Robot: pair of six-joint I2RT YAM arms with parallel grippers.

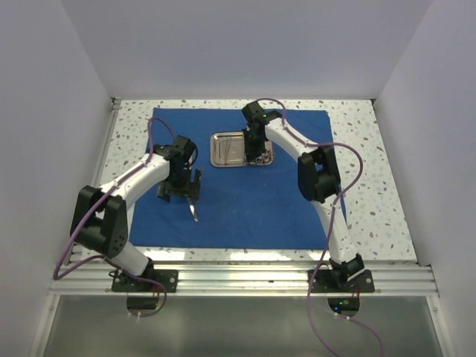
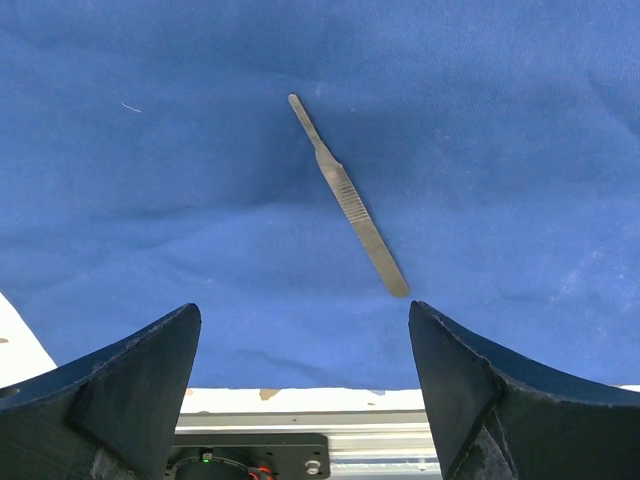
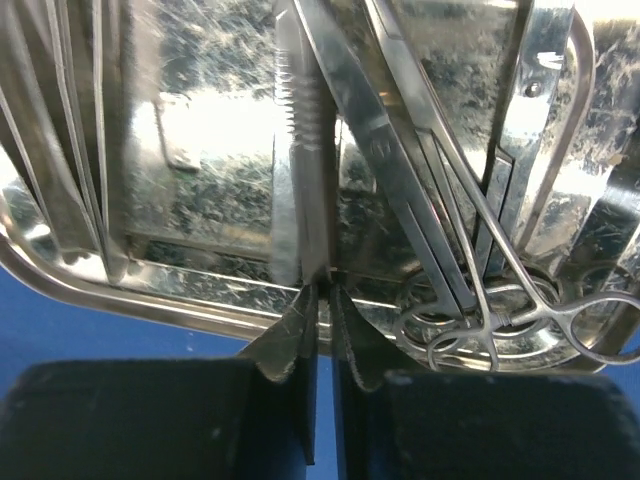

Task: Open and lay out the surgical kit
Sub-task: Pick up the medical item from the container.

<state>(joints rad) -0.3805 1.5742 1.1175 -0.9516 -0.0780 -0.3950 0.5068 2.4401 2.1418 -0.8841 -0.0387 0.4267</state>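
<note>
Your left gripper (image 2: 302, 308) is hovering, jaws spread wide, over the royal-blue cloth wrap (image 1: 245, 216) lying flat on the speckled table (image 1: 364, 186), with a thin silver scalpel handle (image 2: 350, 200) resting on the cloth. Your right gripper (image 3: 320, 310) is pinching a flat ridged steel instrument (image 3: 305, 130) inside the small shiny steel tray (image 1: 225, 149). The stamp on the ring-handled forceps (image 3: 385, 160) is too blurred to read.

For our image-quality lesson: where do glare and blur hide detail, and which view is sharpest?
Right wrist view: glare whitens the steel tray; the ridged instrument at the right claw blurs. Left wrist view: even light, scalpel handle sharp on blue cloth.
</note>
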